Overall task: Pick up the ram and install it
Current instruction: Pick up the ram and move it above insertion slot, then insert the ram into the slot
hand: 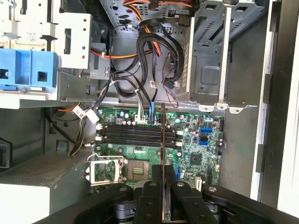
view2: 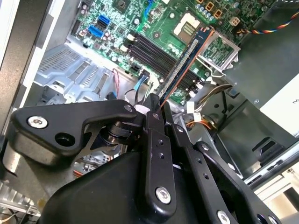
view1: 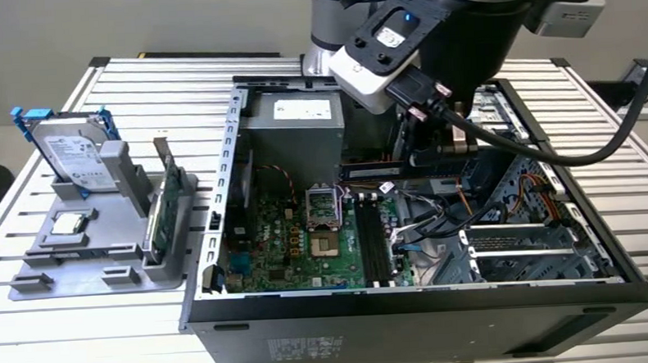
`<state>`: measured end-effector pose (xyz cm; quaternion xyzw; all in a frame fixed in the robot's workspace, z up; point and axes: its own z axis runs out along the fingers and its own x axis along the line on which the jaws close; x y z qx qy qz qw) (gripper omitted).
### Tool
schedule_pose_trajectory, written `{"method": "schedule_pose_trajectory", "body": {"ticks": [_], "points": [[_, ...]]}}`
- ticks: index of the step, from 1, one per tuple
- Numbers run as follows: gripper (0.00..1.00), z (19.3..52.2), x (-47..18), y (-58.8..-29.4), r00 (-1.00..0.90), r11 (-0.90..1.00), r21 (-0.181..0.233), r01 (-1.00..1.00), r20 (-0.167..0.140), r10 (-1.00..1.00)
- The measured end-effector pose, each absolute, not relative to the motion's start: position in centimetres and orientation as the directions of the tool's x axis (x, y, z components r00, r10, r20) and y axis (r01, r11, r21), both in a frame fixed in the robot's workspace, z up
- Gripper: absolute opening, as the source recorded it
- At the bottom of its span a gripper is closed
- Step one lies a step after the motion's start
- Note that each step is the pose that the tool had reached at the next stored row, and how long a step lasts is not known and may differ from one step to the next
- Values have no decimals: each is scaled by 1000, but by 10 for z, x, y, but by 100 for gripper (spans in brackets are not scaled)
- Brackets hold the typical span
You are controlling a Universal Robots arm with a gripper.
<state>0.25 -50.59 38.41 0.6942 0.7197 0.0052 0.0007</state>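
Note:
The ram [view2: 187, 60] is a thin blue-green stick. My gripper [view2: 158, 106] is shut on one end of it, and the stick juts out from between the fingers. In the first wrist view the ram [hand: 163, 135] shows edge-on as a dark slim bar, with the gripper [hand: 163, 179] at its base. It hangs above the green motherboard [view1: 278, 249] inside the open computer case, lying crosswise to the long black memory slots [hand: 128, 133]. In the exterior view the ram [view1: 389, 170] sits level under the gripper [view1: 441, 153], above the slots [view1: 373, 245].
A grey power supply [view1: 294, 121] fills the case's far corner, beside the CPU socket [view1: 319, 210]. Loose cables [hand: 154, 60] and a metal drive cage [view1: 524, 251] lie on the exterior view's right. Outside the case, a grey holder [view1: 86, 241] carries a hard drive [view1: 77, 155] and a green card [view1: 164, 213].

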Motion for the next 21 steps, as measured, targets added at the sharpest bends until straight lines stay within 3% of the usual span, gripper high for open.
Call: {"method": "schedule_pose_trajectory", "body": {"ticks": [21], "points": [[0,384,6,-504,-23,23,8,1000,6,1000]]}}
